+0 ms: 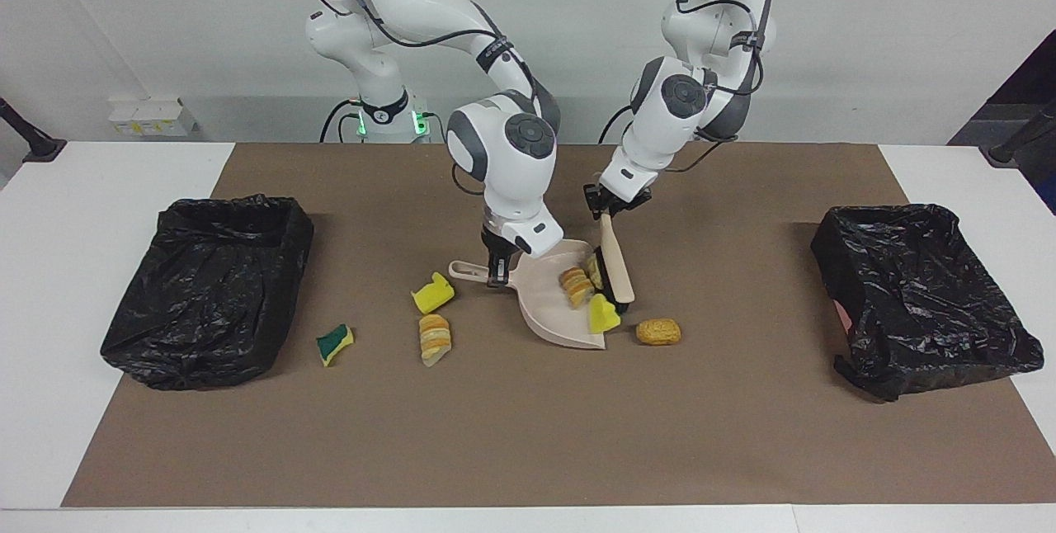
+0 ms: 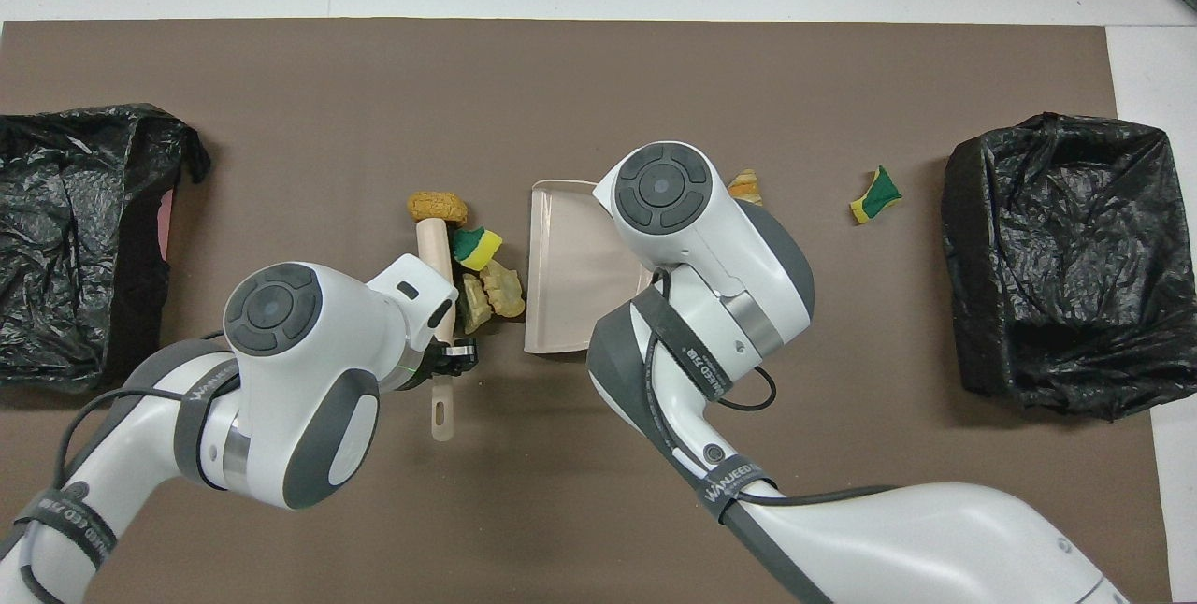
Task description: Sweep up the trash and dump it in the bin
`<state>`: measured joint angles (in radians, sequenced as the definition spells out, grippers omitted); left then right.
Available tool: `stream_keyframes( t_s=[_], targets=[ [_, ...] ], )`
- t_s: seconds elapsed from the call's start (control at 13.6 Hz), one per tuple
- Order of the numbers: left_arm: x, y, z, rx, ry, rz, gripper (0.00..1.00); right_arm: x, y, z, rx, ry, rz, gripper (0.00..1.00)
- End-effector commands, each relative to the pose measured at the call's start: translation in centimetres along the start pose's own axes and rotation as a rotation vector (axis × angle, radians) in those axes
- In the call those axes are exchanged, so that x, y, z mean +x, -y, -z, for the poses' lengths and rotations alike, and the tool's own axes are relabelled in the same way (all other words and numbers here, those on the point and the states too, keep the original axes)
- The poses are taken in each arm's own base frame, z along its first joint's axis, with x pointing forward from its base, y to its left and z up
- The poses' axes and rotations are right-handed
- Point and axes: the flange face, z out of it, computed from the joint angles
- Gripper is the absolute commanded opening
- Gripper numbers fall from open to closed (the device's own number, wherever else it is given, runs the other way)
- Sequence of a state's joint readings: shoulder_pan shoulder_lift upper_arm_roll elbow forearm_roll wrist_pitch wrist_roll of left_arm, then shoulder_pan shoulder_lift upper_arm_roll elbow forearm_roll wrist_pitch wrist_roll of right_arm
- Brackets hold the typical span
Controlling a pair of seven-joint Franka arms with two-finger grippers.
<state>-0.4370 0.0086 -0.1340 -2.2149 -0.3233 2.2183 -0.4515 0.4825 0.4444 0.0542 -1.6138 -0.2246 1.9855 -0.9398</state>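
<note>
My right gripper is shut on the handle of the beige dustpan, which rests on the mat with its mouth toward the left arm's end; in the overhead view the arm hides the hand above the pan. My left gripper is shut on the brush, whose head stands at the pan's mouth. A tan lump and a yellow sponge piece lie at the mouth against the brush. An orange lump lies just outside it.
Toward the right arm's end lie a yellow sponge piece, a tan-orange lump and a green-yellow sponge. A black-lined bin stands at each end of the mat.
</note>
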Motion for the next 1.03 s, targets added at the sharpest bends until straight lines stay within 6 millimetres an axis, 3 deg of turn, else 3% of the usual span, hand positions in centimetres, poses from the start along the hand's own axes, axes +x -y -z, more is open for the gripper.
stream_keyframes(
  t_s=[0.0,0.15,0.29,0.51,0.59,0.74,0.81,0.96],
  targets=[
    [0.3,-1.2,3.3,-0.018,0.042,-0.055,0.0,0.5,0.1,-0.3,-0.018,0.001,0.03,0.0],
    [1.0,-0.2,6.0,-0.004,0.071,-0.139,0.0,0.4,0.1,-0.4,-0.012,0.005,0.03,0.0],
    [2.4,2.2,8.5,0.156,0.009,-0.196,0.0,0.4,0.1,-0.4,-0.012,0.005,0.03,0.0],
    [7.8,8.4,10.6,0.258,-0.066,-0.243,0.0,0.4,0.1,-0.4,-0.012,0.005,0.03,0.0],
    [10.0,10.3,10.6,0.285,-0.064,-0.262,0.0,0.3,0.1,-0.4,-0.012,0.005,0.029,0.0],
    [13.7,11.6,9.2,0.332,-0.09,-0.288,0.0,0.4,0.2,-0.5,-0.011,0.006,0.03,0.0],
    [14.8,12.7,8.3,0.331,-0.098,-0.293,0.0,0.4,0.2,-0.4,-0.012,0.005,0.03,0.0],
    [15.3,12.7,6.4,0.328,-0.085,-0.333,0.0,0.5,0.2,-0.5,-0.01,0.007,0.028,0.0]
  ],
)
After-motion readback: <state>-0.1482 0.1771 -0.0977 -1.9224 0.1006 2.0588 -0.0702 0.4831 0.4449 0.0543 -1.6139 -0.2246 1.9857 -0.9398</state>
